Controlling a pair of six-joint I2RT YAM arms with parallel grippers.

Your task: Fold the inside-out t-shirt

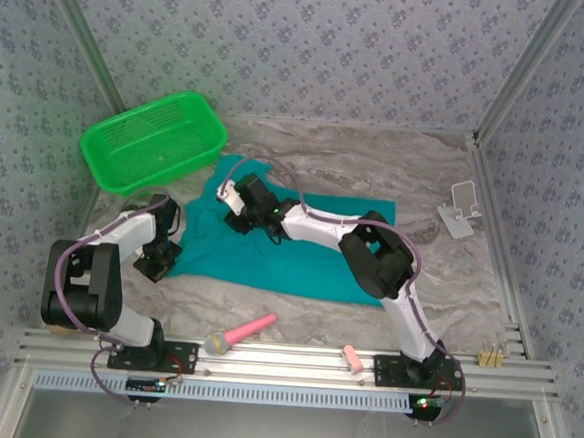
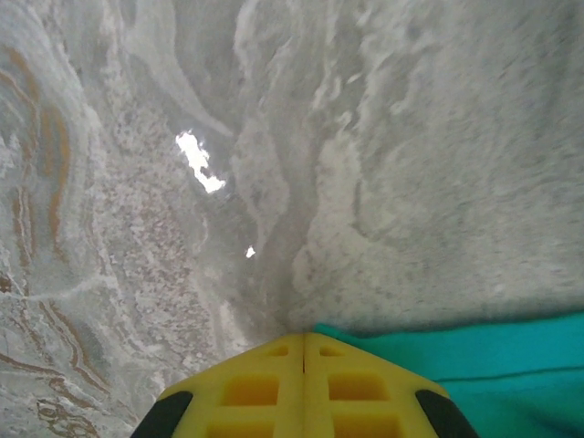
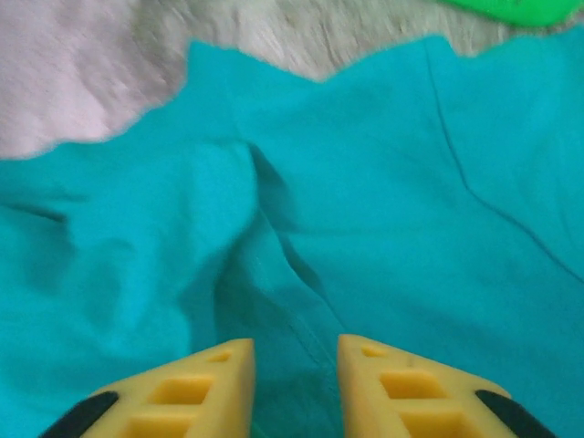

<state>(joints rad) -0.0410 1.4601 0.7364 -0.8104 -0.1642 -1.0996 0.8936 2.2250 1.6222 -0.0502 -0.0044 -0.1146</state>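
The teal t-shirt (image 1: 305,252) lies spread flat on the marble-patterned table (image 1: 376,170), directly beneath my right pincer (image 3: 297,343) and just to the right of my left pincer (image 2: 304,336).

My right pincer hangs over the shirt's far left part with its yellow fingers (image 3: 224,365) spread a little. Teal cloth shows through the gap, and a soft crease runs from ahead of the tips down between them. Whether the tips touch the cloth I cannot tell.

My left pincer sits low at the shirt's left edge, its two fingers pressed together so that only a thin line shows between them. The hem meets the tip on its right side; bare table lies ahead and to its left. I cannot tell if any cloth is caught between them.

Beyond my left pincer stands a green mesh basket (image 1: 139,116), empty. Behind my right pincer, near the rail, lies a pink-handled toy microphone. Well off to its right stands a small white stand (image 1: 461,213).
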